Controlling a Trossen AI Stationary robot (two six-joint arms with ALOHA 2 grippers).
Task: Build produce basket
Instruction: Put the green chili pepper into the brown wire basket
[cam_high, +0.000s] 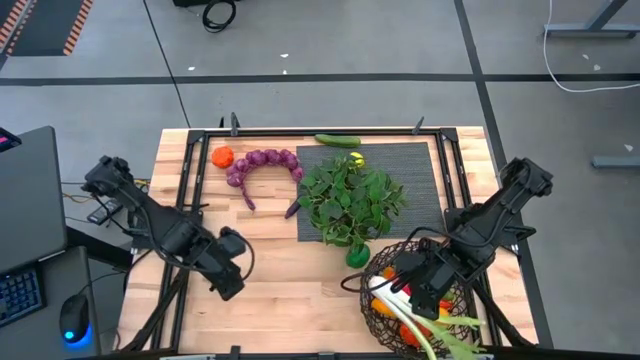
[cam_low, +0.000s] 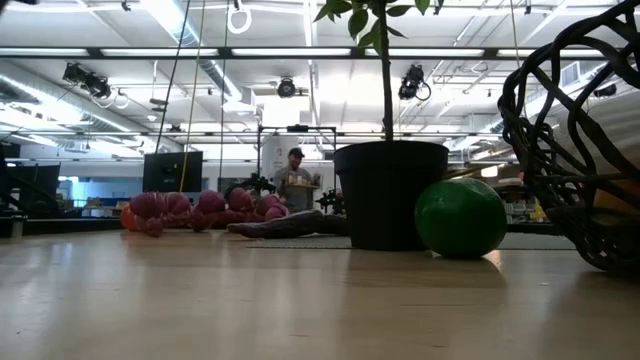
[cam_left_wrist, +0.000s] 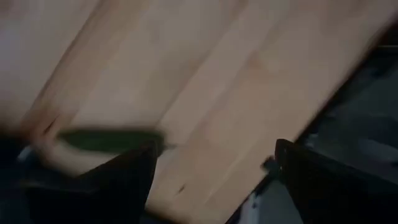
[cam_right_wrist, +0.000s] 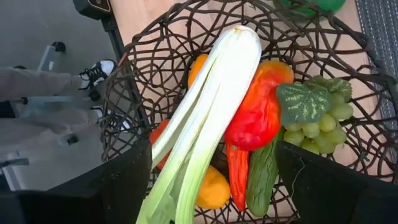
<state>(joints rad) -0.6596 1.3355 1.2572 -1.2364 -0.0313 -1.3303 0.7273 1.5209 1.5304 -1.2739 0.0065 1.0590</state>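
Note:
The dark wire basket (cam_high: 385, 262) stands at the table's near right; it also shows in the low view (cam_low: 570, 130). It holds a leek (cam_right_wrist: 211, 106), a red chili (cam_right_wrist: 258, 118), green grapes (cam_right_wrist: 320, 124), a cucumber (cam_right_wrist: 264, 177) and orange pieces (cam_right_wrist: 214, 186). My right gripper (cam_high: 415, 285) hangs open over the basket (cam_right_wrist: 155, 43), touching nothing. My left gripper (cam_high: 232, 272) is open and empty over the near left of the table. On the table lie an orange tomato (cam_high: 222, 156), a string of purple onions (cam_high: 262, 163), a cucumber (cam_high: 337, 140), a lemon (cam_high: 357, 158) and a lime (cam_high: 357, 256).
A leafy potted plant (cam_high: 350, 200) stands mid-table on the edge of a black ribbed mat (cam_high: 415, 170). A dark purple piece (cam_high: 292, 209) lies left of the plant. The lime (cam_low: 460, 217) rests between pot and basket. A person stands in the room beyond the table (cam_low: 296, 175).

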